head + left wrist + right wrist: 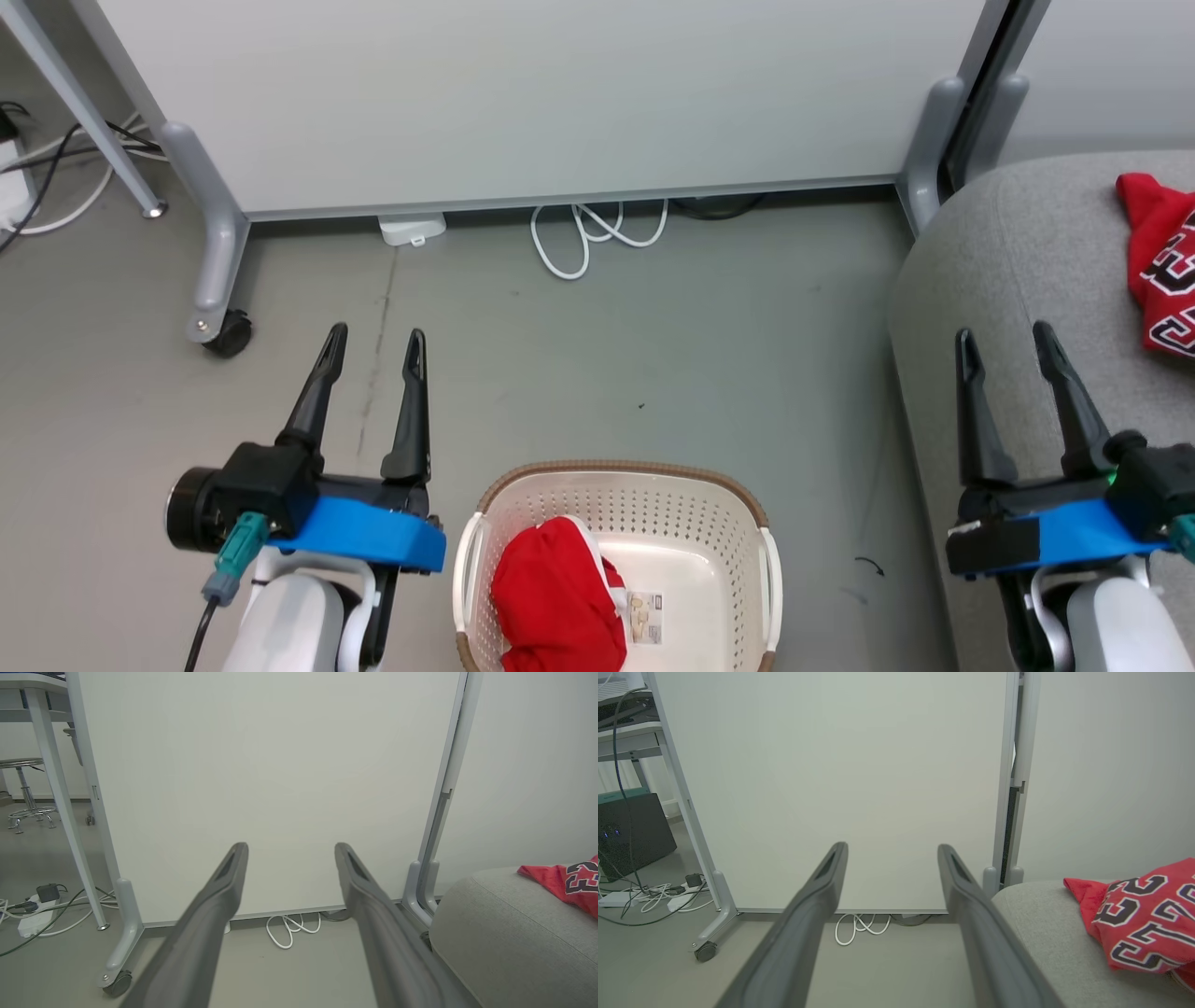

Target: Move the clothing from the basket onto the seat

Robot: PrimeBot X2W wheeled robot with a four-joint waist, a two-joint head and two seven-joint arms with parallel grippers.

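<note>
Cloth this thin should be light and limp, likely to sag and trail from whatever pinches it. The plain red garment (558,597) therefore wants a deep pinch into the top of its mound, where several folds can be caught together, rather than at the white trim (595,553) along its edge. It lies bunched in the left half of the basket (616,467), which stands on the floor (653,355) between the two arms. The heap is longer than wide, its long axis running from the near rim toward the far wall, with the narrower end pointing away from the robot. The jersey (1162,271) already lies on the seat (1008,280), lettering up, at the right edge of the head view. The left hand (375,334) hangs over the floor just left of the basket, fingers spread apart and holding nothing. The right hand (1004,329) hovers over the seat's near edge, likewise spread and empty.
</note>
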